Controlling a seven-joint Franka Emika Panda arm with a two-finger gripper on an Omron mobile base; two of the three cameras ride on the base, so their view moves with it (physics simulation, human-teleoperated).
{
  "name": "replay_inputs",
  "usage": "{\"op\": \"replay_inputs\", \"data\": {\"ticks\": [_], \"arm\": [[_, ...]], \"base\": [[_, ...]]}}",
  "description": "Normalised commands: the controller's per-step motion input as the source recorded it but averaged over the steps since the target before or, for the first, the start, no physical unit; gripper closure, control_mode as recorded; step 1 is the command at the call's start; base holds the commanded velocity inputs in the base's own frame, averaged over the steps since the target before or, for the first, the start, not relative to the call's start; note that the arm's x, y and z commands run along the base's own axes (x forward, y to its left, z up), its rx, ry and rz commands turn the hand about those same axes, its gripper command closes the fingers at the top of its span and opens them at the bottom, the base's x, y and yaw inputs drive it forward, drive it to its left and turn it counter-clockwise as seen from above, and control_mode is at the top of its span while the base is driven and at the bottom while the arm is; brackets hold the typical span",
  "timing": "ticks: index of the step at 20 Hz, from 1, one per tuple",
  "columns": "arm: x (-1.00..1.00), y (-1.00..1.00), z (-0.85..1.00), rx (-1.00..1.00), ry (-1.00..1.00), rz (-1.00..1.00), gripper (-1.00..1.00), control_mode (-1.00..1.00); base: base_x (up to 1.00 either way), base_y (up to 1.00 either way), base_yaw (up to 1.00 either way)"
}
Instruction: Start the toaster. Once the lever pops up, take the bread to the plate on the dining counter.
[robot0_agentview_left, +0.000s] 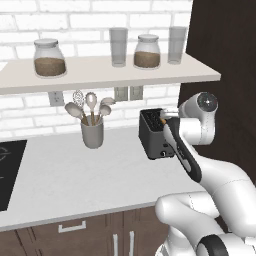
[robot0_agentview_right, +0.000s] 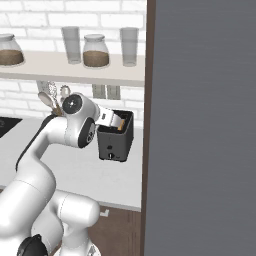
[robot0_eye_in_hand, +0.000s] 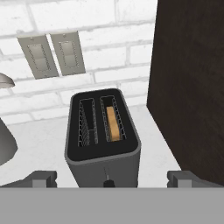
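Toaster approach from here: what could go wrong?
The toaster stands close to the dark wall panel; the wide-open jaws could clip it. The bread sits deep in one slot, leaving little to grasp. The small lever sits low on the front, so easy to miss.

arm (robot0_agentview_left: 200, 165) comes up from the base, elbow bent, forearm reaching forward; wrist (robot0_agentview_right: 80, 120) folds over at the top so the hand looks downward; gripper (robot0_eye_in_hand: 111, 177) — jaws spread wide, nothing between them; finger tips (robot0_eye_in_hand: 41, 178) apart at the bottom of the hand view
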Motion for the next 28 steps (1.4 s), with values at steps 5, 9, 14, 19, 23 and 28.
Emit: {"op": "replay_inputs", "data": {"ticks": [5, 9, 14, 19, 23, 28], "arm": [[0.00, 0.00, 0.00, 0.00, 0.00, 0.00, -1.00, -1.00], [0.00, 0.00, 0.00, 0.00, 0.00, 0.00, -1.00, -1.00], [0.00, 0.00, 0.00, 0.00, 0.00, 0.00, -1.00, -1.00], [0.00, 0.00, 0.00, 0.00, 0.00, 0.00, -1.00, -1.00], [0.00, 0.00, 0.00, 0.00, 0.00, 0.00, -1.00, -1.00], [0.00, 0.00, 0.00, 0.00, 0.00, 0.00, -1.00, -1.00]], "base": [[0.00, 0.00, 0.00], [0.00, 0.00, 0.00], [0.00, 0.00, 0.00], [0.00, 0.00, 0.00], [0.00, 0.00, 0.00], [0.00, 0.00, 0.00]]}}
